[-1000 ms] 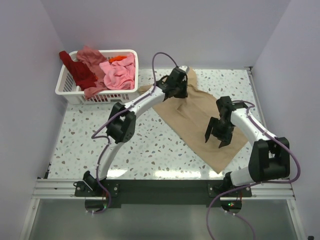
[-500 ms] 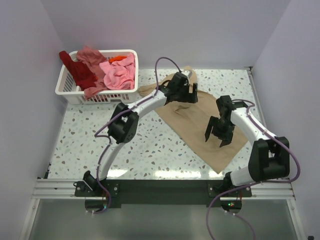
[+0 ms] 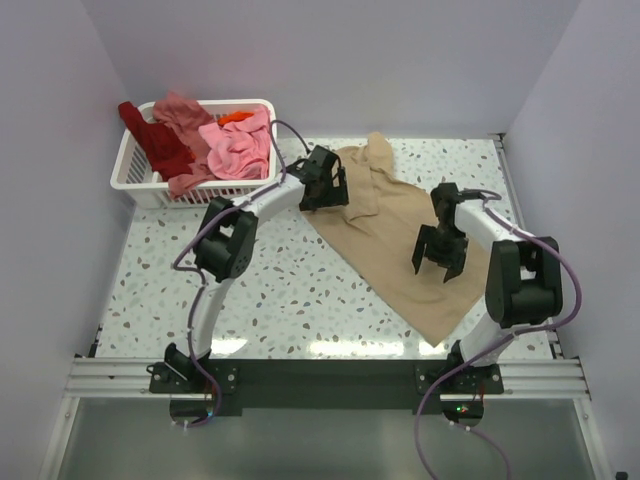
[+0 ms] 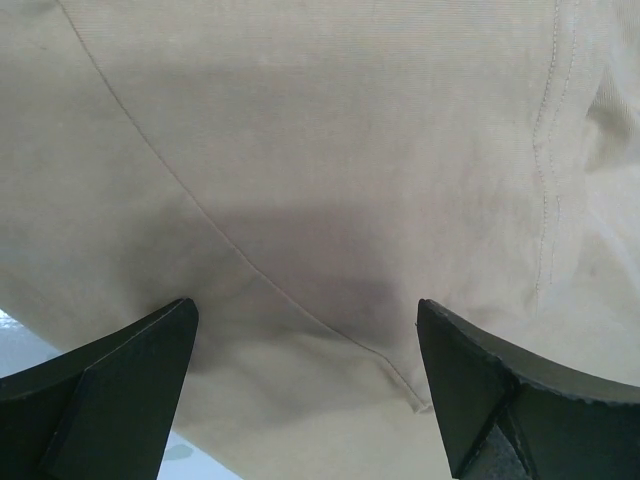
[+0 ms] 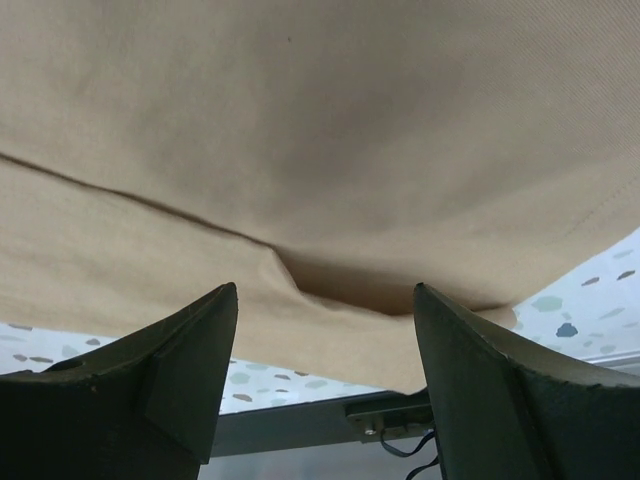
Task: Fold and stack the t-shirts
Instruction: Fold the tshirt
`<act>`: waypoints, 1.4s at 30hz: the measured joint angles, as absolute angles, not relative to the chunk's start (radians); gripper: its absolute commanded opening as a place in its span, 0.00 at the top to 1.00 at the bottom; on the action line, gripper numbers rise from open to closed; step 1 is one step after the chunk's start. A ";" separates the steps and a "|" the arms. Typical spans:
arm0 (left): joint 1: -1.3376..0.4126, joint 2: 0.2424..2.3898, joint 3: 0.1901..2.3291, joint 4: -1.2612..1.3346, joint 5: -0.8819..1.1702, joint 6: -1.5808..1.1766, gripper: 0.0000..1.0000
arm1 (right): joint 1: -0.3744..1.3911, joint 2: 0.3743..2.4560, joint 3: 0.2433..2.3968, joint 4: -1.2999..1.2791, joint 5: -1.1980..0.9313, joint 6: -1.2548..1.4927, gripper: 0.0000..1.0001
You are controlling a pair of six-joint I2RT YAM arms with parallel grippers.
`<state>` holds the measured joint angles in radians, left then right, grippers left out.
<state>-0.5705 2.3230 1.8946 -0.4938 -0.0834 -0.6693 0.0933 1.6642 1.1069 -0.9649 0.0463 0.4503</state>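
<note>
Both grippers open over the tan shirt

The tan shirt point(image 3: 385, 225) lies spread out on the table point(image 3: 180, 290), running slantwise from the far middle to the near right edge. The left gripper point(image 3: 327, 198) hangs over the shirt's far left edge with its jaws wide apart and nothing between them. The right gripper point(image 3: 438, 265) stands over the shirt's near right part, jaws also apart, and a crease in the cloth runs under the gap. Whether any fingertip touches the cloth cannot be told. The other shirts point(image 3: 238, 148), pink and red, are heaped in the basket point(image 3: 135, 185) at the far left, well apart from both grippers.
</note>
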 measured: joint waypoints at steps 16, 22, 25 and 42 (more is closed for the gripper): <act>-0.534 2.426 2.056 -0.511 -0.078 -0.664 0.03 | 0.113 1.745 1.016 -0.909 -0.033 0.446 0.26; -0.534 2.428 2.049 -0.493 -0.074 -0.644 0.03 | 0.120 1.740 1.004 -0.914 -0.044 0.450 0.25; -0.535 2.397 1.982 -0.439 -0.073 -0.635 0.03 | 0.119 1.742 1.006 -0.920 -0.043 0.453 0.25; -0.607 2.103 1.509 -0.339 -0.105 -0.616 0.02 | -0.075 1.837 1.129 -1.021 0.068 0.385 0.22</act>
